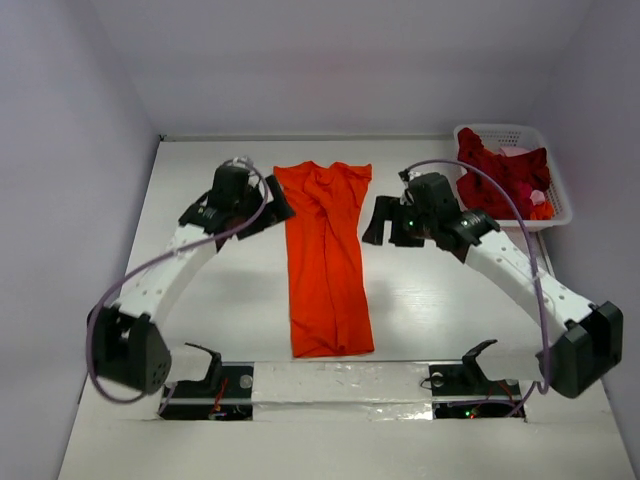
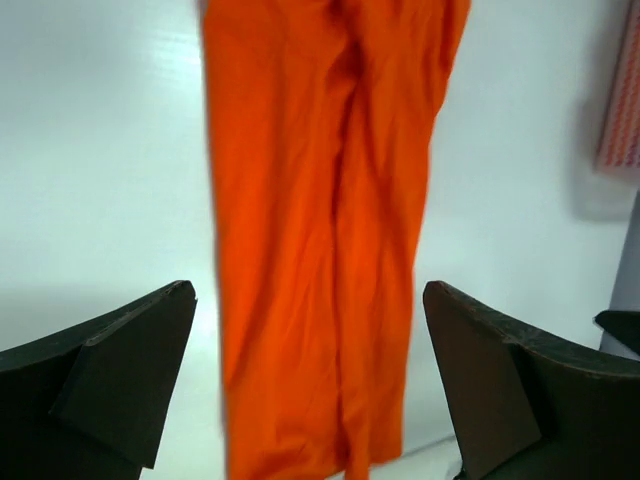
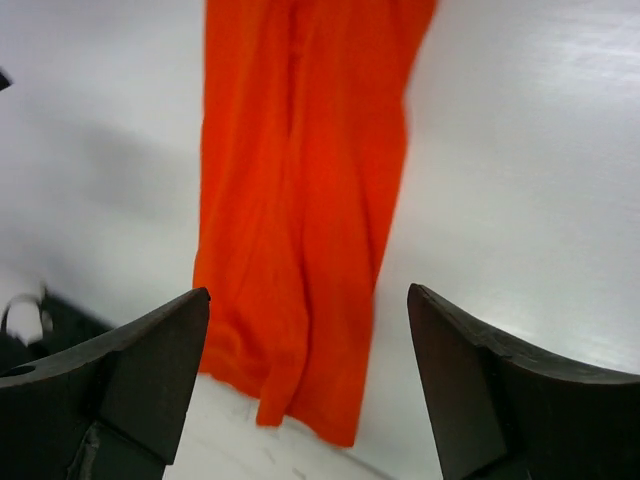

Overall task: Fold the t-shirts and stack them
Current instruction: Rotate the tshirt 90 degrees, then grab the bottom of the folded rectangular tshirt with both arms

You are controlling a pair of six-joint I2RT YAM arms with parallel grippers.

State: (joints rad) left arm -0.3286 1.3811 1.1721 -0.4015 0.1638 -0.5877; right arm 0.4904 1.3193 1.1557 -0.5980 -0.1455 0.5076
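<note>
Orange shirt lies flat, lengthwise, mid table. L gripper & R gripper flank its top, both wide open, empty. Red shirts in basket, far R.

The left arm and the right arm each arch up from the near edge and bend inward to face each other, with the left hand and the right hand held well above the table, jaws spread wide, gripping nothing.
</note>
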